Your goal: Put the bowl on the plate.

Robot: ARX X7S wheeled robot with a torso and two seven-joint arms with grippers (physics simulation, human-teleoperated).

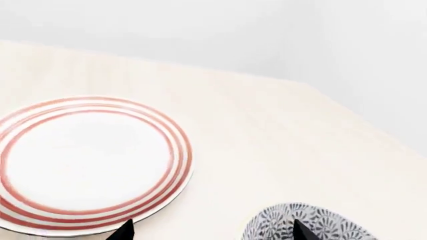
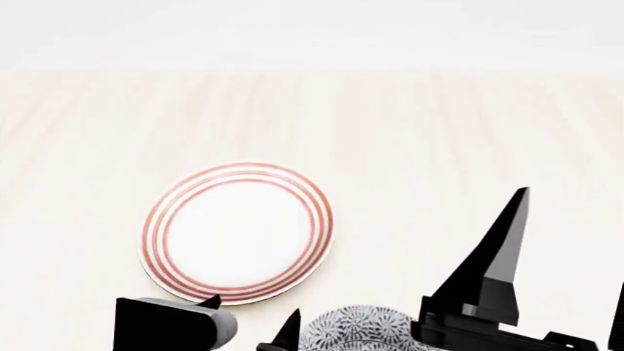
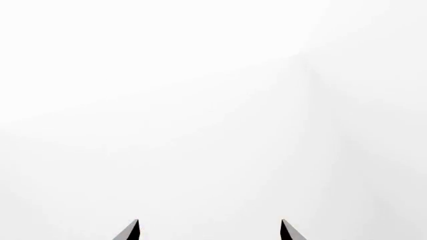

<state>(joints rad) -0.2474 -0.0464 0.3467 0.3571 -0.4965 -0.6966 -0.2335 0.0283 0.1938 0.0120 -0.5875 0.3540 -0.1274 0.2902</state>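
Observation:
The plate [image 2: 239, 232], white with red rings, lies flat on the pale table; the left wrist view also has the plate [image 1: 87, 165]. The grey-blue patterned bowl [image 2: 359, 330] stands just in front of it, cut off by the lower edge of the head view. My left gripper [image 2: 250, 313] is open and empty, one fingertip by the plate's near rim and the other at the bowl [image 1: 308, 224]. In its own view the left gripper [image 1: 211, 231] spans the bare gap between them. My right gripper [image 2: 571, 248] is raised, pointing up, open and empty; in its own view the right gripper [image 3: 210, 230] faces blank white.
The light wooden table [image 2: 439, 131] stretches far back to a plain white wall. In the left wrist view the table's edge [image 1: 363, 117] runs diagonally beyond the bowl.

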